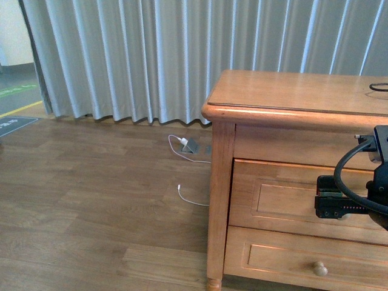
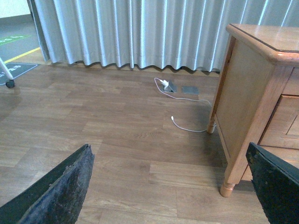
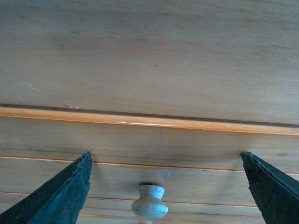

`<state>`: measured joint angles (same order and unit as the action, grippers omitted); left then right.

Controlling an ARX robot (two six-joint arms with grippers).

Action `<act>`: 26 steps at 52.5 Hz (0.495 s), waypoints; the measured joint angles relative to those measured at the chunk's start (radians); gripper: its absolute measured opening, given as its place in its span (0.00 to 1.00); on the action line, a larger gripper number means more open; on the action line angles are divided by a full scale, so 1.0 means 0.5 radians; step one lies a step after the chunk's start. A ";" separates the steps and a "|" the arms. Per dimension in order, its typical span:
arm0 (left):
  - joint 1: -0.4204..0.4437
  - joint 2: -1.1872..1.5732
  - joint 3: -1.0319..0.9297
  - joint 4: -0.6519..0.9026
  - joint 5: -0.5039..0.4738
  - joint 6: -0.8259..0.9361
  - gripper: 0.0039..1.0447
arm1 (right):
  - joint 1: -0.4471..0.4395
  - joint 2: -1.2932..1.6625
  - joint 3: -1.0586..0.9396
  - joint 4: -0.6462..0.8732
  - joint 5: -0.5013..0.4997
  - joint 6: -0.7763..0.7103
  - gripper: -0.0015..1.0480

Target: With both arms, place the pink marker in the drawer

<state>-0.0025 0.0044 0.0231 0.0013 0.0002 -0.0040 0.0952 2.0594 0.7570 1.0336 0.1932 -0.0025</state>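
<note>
The honey-coloured wooden dresser [image 1: 291, 91] stands at the right of the front view. Its top drawer [image 1: 273, 194] is shut. My right gripper [image 1: 339, 205] is open in front of that drawer front, close to it. In the right wrist view the drawer's round pale knob [image 3: 149, 202] sits between my open right fingers [image 3: 60, 196], nearer the left one and untouched. My left gripper [image 2: 170, 205] is open and empty over the wooden floor, left of the dresser's corner leg [image 2: 227, 186]. The pink marker is not in view.
A white cable [image 1: 188, 197] and a small grey charger [image 1: 192, 145] lie on the floor by the grey curtain [image 1: 151, 54]. A lower drawer with its own knob [image 1: 320, 268] sits below. A black cable [image 1: 379, 86] lies on the dresser top.
</note>
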 joint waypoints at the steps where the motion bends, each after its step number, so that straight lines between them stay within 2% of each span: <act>1: 0.000 0.000 -0.001 0.000 0.000 0.000 0.94 | -0.001 0.000 0.001 0.000 0.000 0.000 0.92; 10: 0.000 0.000 0.000 0.000 0.000 0.000 0.94 | -0.004 -0.009 0.000 -0.031 -0.014 -0.002 0.92; 26: 0.000 0.000 -0.001 0.000 0.000 0.000 0.94 | -0.008 -0.373 -0.205 -0.382 -0.163 0.035 0.92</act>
<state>-0.0025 0.0044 0.0227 0.0013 0.0002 -0.0040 0.0910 1.8729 0.6544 0.8425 0.1116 0.0151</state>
